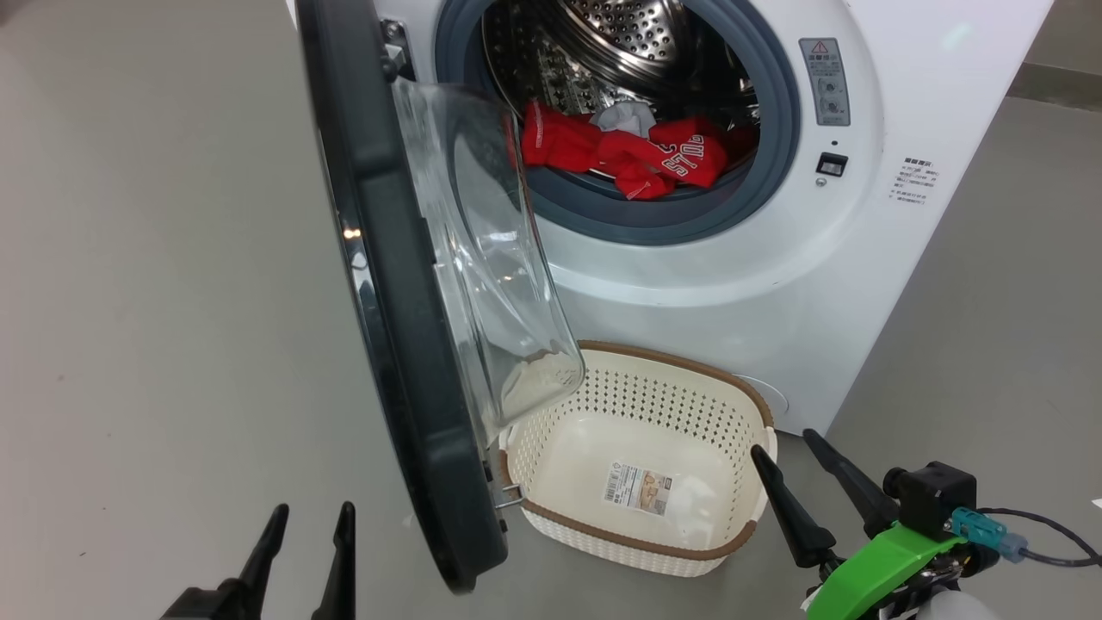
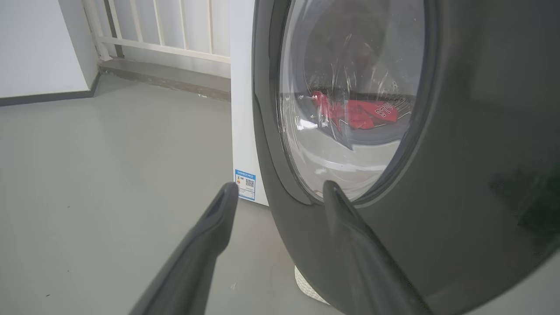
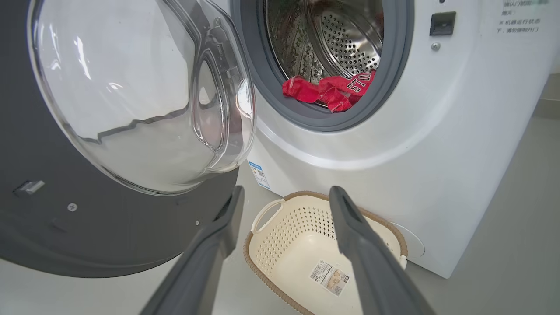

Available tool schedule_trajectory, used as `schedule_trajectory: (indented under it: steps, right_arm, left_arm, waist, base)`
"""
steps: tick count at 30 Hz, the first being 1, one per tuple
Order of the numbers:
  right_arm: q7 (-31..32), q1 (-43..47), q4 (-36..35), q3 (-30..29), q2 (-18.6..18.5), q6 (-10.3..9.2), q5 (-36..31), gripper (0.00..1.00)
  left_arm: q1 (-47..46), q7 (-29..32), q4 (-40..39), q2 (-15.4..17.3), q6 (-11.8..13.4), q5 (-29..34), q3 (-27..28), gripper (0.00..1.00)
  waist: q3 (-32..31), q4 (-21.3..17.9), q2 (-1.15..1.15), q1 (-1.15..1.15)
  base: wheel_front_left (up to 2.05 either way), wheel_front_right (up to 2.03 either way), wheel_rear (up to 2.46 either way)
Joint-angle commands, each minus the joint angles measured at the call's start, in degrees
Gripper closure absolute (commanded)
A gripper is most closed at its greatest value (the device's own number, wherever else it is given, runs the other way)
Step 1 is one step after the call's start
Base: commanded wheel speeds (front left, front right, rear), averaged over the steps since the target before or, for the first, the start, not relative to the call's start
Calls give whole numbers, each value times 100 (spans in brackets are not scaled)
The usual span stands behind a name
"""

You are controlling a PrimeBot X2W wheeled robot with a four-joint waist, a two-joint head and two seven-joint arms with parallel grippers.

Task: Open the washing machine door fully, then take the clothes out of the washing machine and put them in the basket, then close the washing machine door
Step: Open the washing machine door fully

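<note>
The bright red fabric clothes (image 1: 637, 155) are lying upper centre, at the front lip of the big white washing machine (image 1: 775, 284). They're looking soft and light (floppy too), so pinching a raised fold seems best. Left gripper (image 1: 313, 512) and right gripper (image 1: 784, 443), down low, are both gaping empty.

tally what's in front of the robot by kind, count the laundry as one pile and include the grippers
washing machine: 1
washing machine door: 1
basket: 1
pile of clothes: 1
grippers: 2, left gripper and right gripper
total: 6
</note>
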Motion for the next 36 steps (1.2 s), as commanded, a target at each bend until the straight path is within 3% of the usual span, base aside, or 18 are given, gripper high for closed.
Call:
schedule_trajectory:
  steps: [1,16,31,32,33,34,35,36]
  right_arm:
    - [-68,66,-184,-48,51,21,-212,0]
    - [-68,394,-744,-969,521,21,-1418,0]
    - [-69,610,-546,-1110,677,21,-1697,0]
    - [-69,610,-546,-1110,679,21,-1702,0]
    - [-69,608,-544,-1107,678,21,-1711,0]
    - [-69,606,-543,-1108,678,21,-1715,0]
    - [-69,604,-542,-1111,678,21,-1715,0]
    - [-69,602,-541,-1116,679,21,-1715,0]
  left_arm:
    - [-118,-70,-111,66,-30,44,177,0]
    - [-67,-70,-153,66,-2,71,143,0]
    - [-41,-70,-167,66,-4,111,140,0]
    - [-47,-70,-184,66,-4,110,140,5]
    - [-57,-70,-214,66,2,97,148,31]
    - [-66,-70,-239,66,7,66,160,84]
    - [-82,-70,-278,66,11,23,185,100]
    - [-105,-70,-341,66,19,-9,222,100]
  waist:
    - [-3,9,0,0]
    - [-45,27,0,0]
    - [-87,45,0,0]
    - [-90,43,0,0]
    - [-93,42,0,0]
    - [-95,42,0,0]
    - [-97,43,0,0]
    - [-98,44,0,0]
  base:
    - [0,0,0]
    - [0,0,0]
    - [0,0,0]
    - [0,0,0]
    - [0,0,0]
    - [0,0,0]
    - [0,0,0]
    - [0,0,0]
